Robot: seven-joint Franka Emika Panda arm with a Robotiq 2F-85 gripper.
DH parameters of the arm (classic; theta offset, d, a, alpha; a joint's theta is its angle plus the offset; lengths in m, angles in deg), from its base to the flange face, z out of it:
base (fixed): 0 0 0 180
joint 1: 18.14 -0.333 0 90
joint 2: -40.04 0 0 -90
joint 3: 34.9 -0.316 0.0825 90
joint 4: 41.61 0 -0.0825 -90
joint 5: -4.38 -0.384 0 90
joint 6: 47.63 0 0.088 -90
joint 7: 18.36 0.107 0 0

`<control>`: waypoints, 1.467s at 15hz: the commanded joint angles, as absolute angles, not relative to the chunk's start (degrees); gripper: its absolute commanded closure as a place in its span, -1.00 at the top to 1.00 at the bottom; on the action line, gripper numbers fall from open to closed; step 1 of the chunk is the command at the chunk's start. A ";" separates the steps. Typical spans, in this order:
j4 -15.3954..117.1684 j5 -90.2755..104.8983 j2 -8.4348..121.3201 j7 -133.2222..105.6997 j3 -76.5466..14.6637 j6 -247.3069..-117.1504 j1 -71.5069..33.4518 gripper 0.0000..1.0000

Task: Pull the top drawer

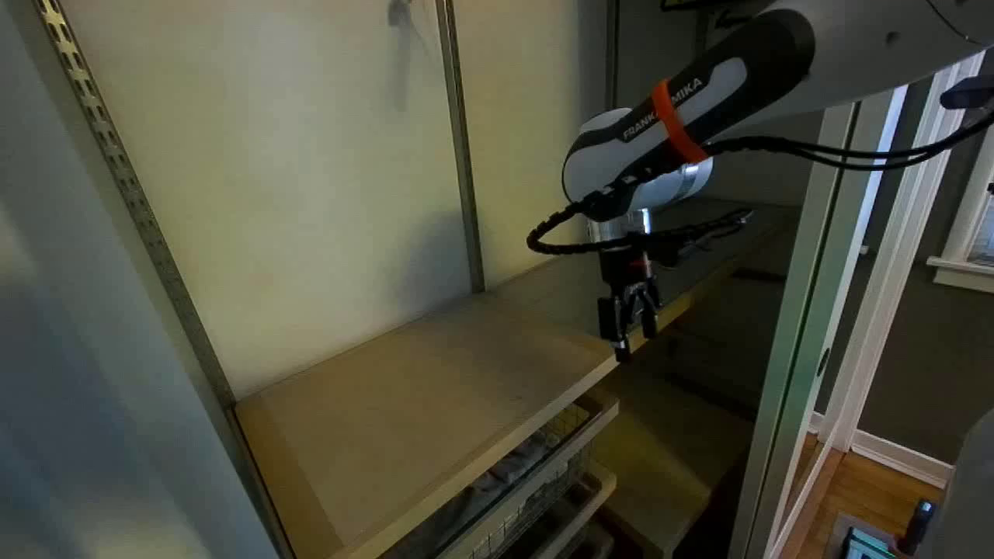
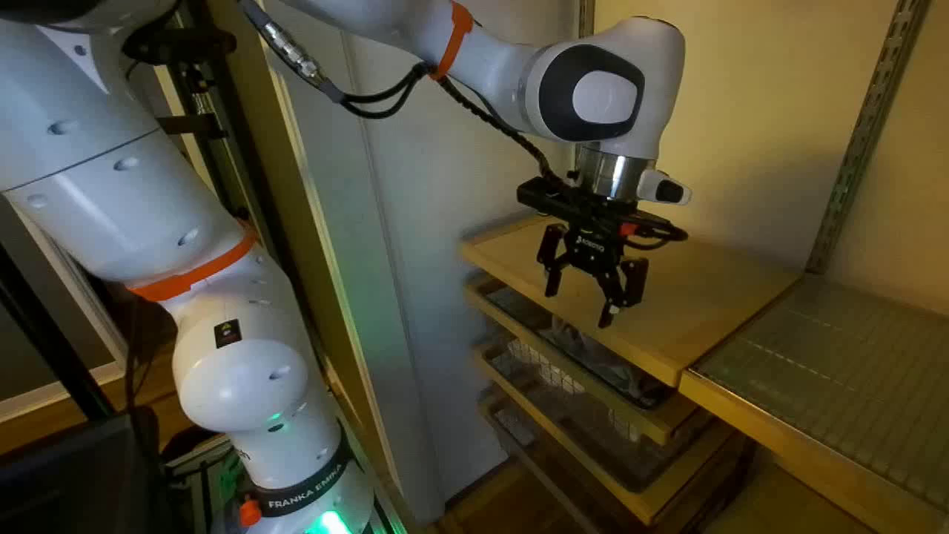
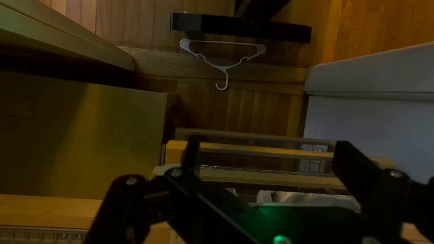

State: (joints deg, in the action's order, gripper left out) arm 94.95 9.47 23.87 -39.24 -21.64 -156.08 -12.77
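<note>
The top drawer (image 2: 586, 383) has a pale beige front strip and lies just under the tan countertop slab (image 2: 689, 297). Its strip also shows in an exterior view (image 1: 543, 468) and in the wrist view (image 3: 271, 178). The drawer stands out past the slab's front edge, and grey cloth-like contents show inside. My gripper (image 2: 580, 305) points down near the slab's front edge, above the drawer strip and apart from it. It also shows in an exterior view (image 1: 635, 341). In the wrist view the fingers (image 3: 268, 144) are wide apart with nothing between them.
A lower drawer (image 2: 571, 443) and others sit below the top one. A ribbed shelf (image 2: 838, 356) adjoins the slab. A pale side wall (image 2: 437, 185) flanks the drawers. A white hanger (image 3: 223, 67) and a black stand foot (image 3: 240, 25) are on the floor.
</note>
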 commanded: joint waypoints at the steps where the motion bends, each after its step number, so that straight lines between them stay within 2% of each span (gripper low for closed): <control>1: 94.90 9.27 23.93 -39.40 -22.32 -156.03 -12.07 1.00; 8: 94.90 9.27 23.93 -39.40 -22.32 -156.03 -12.07 1.00; 15: 104.15 11.86 22.02 -35.98 -21.11 -163.69 -8.35 1.00; 22: 119.90 11.65 17.99 -42.95 -20.81 -184.65 -8.33 1.00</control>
